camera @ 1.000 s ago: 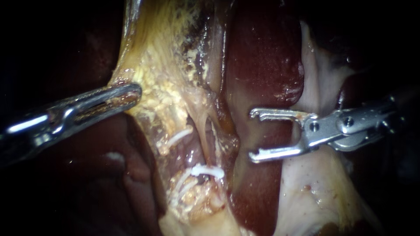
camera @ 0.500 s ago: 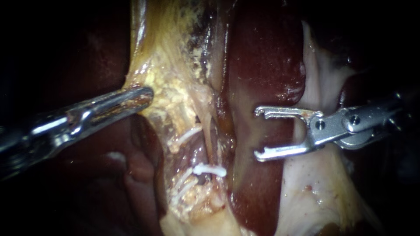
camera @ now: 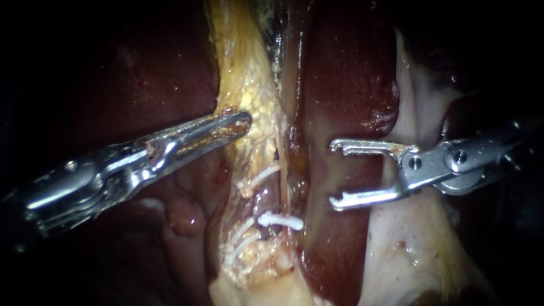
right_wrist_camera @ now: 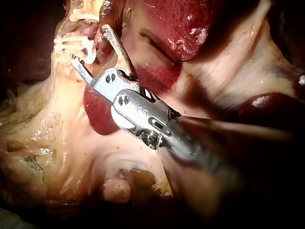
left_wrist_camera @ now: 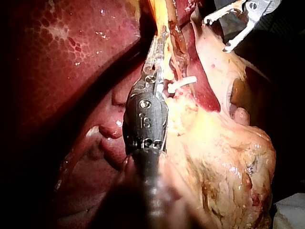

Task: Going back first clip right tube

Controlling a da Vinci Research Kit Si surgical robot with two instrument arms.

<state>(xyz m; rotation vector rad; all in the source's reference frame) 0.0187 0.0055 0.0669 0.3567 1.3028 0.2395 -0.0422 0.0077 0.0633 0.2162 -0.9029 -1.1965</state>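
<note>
Left instrument (camera: pixel 235 120): clamped shut on a strip of yellow tissue (camera: pixel 249 79), now well to the right of its place a second ago, dragging that strip along and drawing it taut beside the liver (camera: pixel 345 73). Just right of those jaws and nearer: white clip (camera: pixel 280 220) lying across a tube (camera: pixel 264 197), carried slightly right with the pulled tissue. Taken here as the task's clip, though hard to confirm as sitting on the right tube. Further right: right instrument (camera: pixel 335 173), spread wide with nothing between its jaws, a little right of its place a second ago, unmoved over the last half second, well apart from the clip. Judged together: clip seated and let go, withdrawal close to finished, only the left-hand traction changing. Worth guarding against extra strain on the clipped tube from that added pull
</note>
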